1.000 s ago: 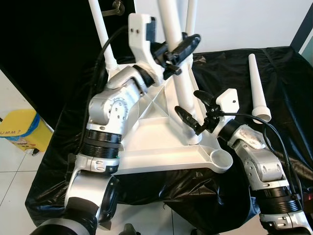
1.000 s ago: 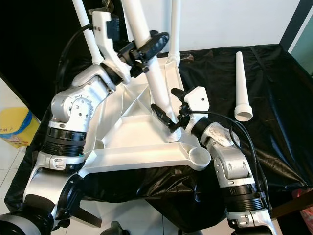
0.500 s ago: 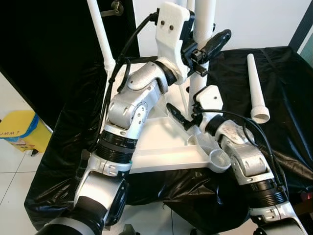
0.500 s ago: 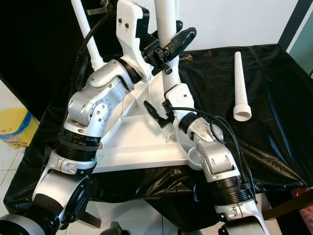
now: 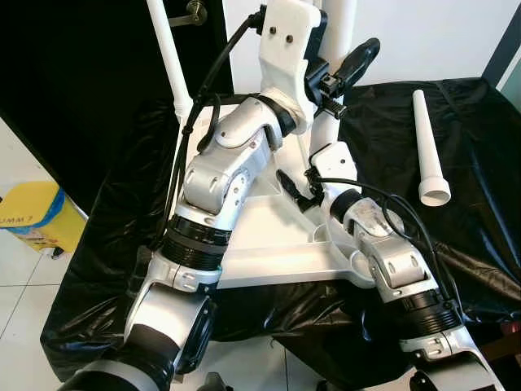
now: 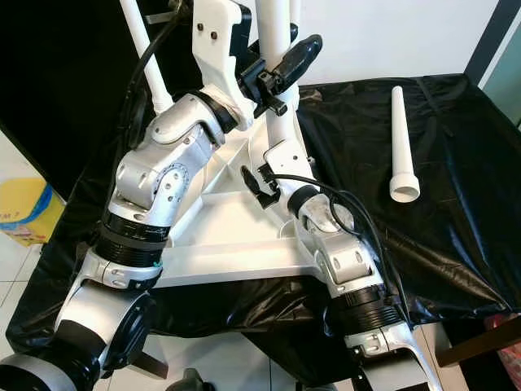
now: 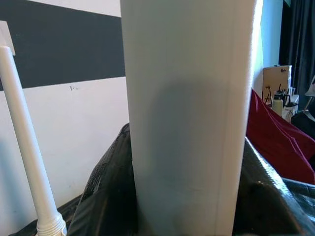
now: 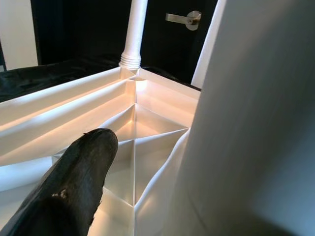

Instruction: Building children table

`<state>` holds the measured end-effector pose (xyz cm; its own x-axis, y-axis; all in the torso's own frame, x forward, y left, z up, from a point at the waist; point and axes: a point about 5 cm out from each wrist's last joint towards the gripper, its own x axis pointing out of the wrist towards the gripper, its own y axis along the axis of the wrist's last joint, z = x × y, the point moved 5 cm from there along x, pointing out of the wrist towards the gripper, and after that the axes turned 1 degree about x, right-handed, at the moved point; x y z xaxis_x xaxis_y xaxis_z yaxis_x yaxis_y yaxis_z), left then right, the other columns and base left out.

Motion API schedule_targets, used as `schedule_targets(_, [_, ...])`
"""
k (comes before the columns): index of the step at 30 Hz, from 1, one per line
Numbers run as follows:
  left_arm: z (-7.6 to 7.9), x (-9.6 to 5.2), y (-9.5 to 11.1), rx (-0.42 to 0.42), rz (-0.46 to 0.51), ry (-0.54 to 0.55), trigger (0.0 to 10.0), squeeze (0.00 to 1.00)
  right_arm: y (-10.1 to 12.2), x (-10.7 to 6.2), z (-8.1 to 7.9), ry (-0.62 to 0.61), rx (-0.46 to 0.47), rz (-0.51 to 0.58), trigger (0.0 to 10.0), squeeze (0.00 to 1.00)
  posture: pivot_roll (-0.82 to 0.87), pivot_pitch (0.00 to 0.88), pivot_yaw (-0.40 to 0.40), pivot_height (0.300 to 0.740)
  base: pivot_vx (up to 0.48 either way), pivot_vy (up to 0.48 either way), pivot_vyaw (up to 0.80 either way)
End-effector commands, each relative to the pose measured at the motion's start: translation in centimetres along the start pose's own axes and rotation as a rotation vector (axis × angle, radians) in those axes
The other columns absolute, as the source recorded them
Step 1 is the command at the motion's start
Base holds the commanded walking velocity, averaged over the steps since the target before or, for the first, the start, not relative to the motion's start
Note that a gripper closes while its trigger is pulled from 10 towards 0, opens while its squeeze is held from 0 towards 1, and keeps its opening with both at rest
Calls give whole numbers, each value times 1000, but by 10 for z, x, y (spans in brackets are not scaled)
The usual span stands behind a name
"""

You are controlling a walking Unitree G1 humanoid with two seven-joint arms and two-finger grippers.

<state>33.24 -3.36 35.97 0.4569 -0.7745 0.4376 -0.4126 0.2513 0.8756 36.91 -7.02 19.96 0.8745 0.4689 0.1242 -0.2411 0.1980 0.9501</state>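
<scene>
Setting: white wall behind, dark door with metal handle (image 5: 196, 11) at far left, pale tiled floor with a yellow bin (image 5: 37, 215) at the left edge; tabletop (image 5: 480, 204) draped in crinkled black plastic sheet.

White children table top (image 5: 269, 236) lies upside down on the sheet, ribbed underside facing up; empty round leg socket (image 6: 319, 262) at its near right corner; one white leg (image 5: 169, 55) stands upright in the far left corner socket, threaded collar visible at its base.

Left arm reaches up and across the panel; left pincer (image 5: 338, 69) sits high on a second upright leg (image 6: 274, 32), black fingers (image 6: 295, 55) pressed against the shaft, gripping it; left wrist view is taken up by that white shaft, close in, with the far right corner leg beside it.

Right pincer (image 5: 303, 186) is low on the same leg, near its base by the panel; one black finger (image 8: 69, 191) visible to one side of the shaft in the right wrist view; the other finger hidden behind the leg; cannot tell whether it clamps the leg or merely brackets it.

Far right: a loose leg (image 5: 428, 147) lies flat on the black sheet, well apart from the panel, wide open end toward the robot.
</scene>
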Motion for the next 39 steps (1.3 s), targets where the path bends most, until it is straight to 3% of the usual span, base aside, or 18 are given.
schedule_targets(1, [4,5,18,35,63,-4,10000,0,-4,1,0,-6,-5,-17,10000,0,-135,0,25,740,0,0,0])
schedule_targets(3, [4,6,18,36,64,-3,10000,0,-5,1,0,-12,-5,-19,10000,0,-135,0,25,740,0,0,0])
schedule_targets(4, [4,6,19,37,65,-3,10000,0,-5,1,1,-17,-3,-20,8706,0,-140,0,33,740,0,0,0])
schedule_targets(5, [4,6,19,38,66,-2,10000,0,-5,1,1,-24,-4,-20,5255,0,-142,0,34,740,0,0,0])
schedule_targets(6, [4,6,19,38,66,-2,10000,0,-5,1,1,-24,-4,-20,5255,0,-142,0,34,740,0,0,0])
schedule_targets(7, [4,7,19,38,66,-2,10000,0,-5,2,3,-36,-1,-20,3961,0,-143,0,35,740,0,0,0])
schedule_targets(8, [4,7,19,39,67,-2,10000,0,-5,2,5,-49,6,-22,549,0,-143,0,36,740,0,0,0])
schedule_targets(10, [4,8,19,39,68,-2,10000,0,-5,2,7,-59,12,-21,0,0,-143,0,36,740,0,0,0])
schedule_targets(26, [0,6,19,44,66,13,10000,0,0,3,24,-171,75,15,0,0,-127,0,23,740,0,0,0])
schedule_targets(27, [0,6,18,41,66,13,10000,1000,1,3,25,-184,85,14,4392,0,-127,0,23,740,0,0,0])
schedule_targets(29, [0,6,18,41,66,13,10000,1000,1,3,25,-184,85,14,4392,0,-127,0,23,740,0,0,0])
schedule_targets(30, [0,5,18,30,67,13,10000,1000,1,3,27,-200,98,13,10000,0,-127,0,24,740,0,0,0])
schedule_targets(35, [-2,4,16,24,69,27,10000,1000,0,4,31,-240,131,10,10000,0,-127,0,26,740,0,0,0])
schedule_targets(36, [-5,4,17,28,76,43,10000,192,-1,3,34,-261,146,7,10000,0,-128,0,25,740,0,0,0])
schedule_targets(39, [-5,4,17,28,76,43,10000,192,-1,3,34,-261,146,7,10000,0,-128,0,25,740,0,0,0])
